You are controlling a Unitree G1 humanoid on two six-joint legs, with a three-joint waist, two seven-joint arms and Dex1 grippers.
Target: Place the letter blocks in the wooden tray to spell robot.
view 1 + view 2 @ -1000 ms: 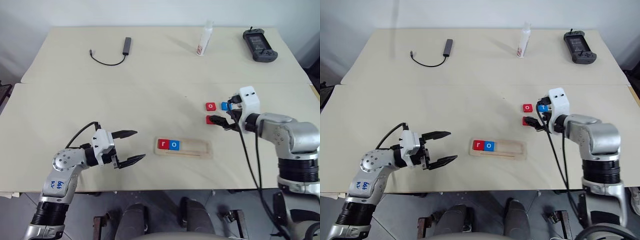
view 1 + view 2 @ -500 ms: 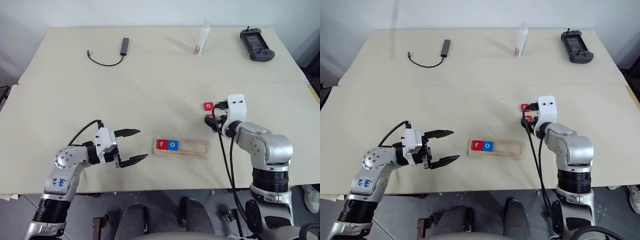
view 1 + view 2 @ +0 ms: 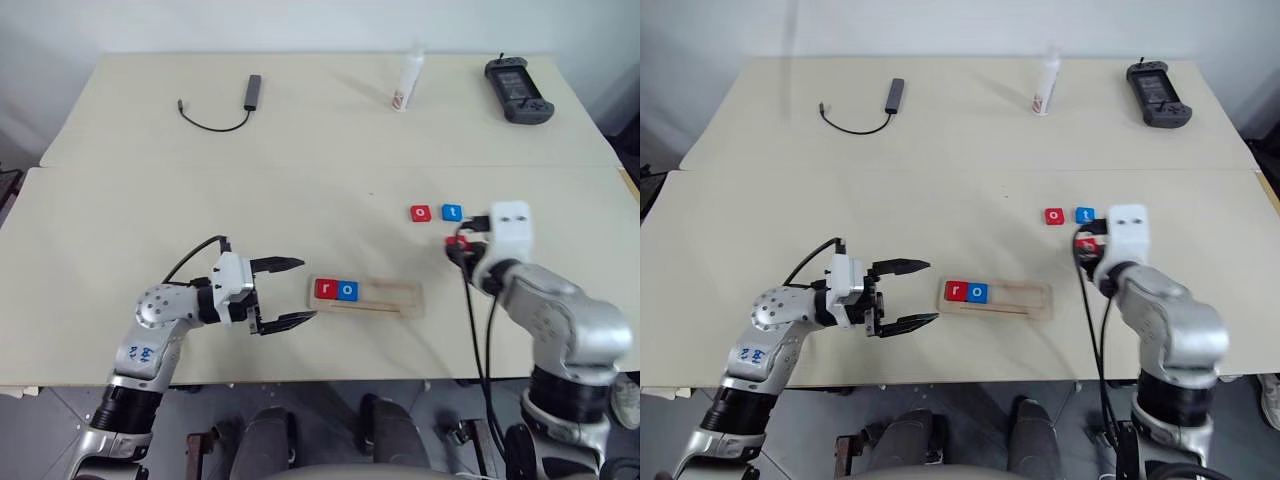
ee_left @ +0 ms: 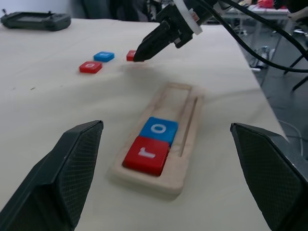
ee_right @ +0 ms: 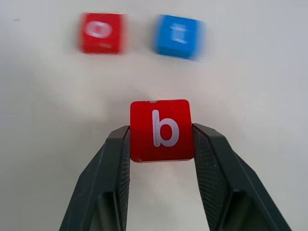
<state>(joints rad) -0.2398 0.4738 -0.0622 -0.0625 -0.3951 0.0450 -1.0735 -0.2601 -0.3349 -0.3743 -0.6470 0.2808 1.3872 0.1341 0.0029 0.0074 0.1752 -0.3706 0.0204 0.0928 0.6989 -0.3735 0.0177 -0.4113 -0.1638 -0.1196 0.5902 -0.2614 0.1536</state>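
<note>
red b block (image 5: 161, 130): you have it pinched in the right gripper (image 5: 161, 144), one black finger on each side face, letter facing up and readable. In the head views it sits toward the table's right edge, just nearer you than the two loose blocks.
how it handles: judge it light, stiff and smooth-sided; a small hard tile like this could pivot or slip between narrow fingers, so keep the hold square on the two opposite flat sides, near their middle, as it is now.
right claw: partly closed, its jaws set to the block's width and touching nothing else.
loose blocks: the red o block (image 3: 421, 213) and the blue t block (image 3: 452, 212) lie side by side, apart, on the right half of the table, beyond your held block.
wooden tray (image 3: 390, 296): it lies near the table's front edge, about mid-width. The red r block (image 3: 325, 290) and the blue o block (image 3: 347, 291) sit touching at its left end; the rest of the groove is bare.
next slot: you likely want the b set beside the blue o.
left gripper (image 3: 285, 293): wide open, empty, hovering just left of the tray's left end.
</note>
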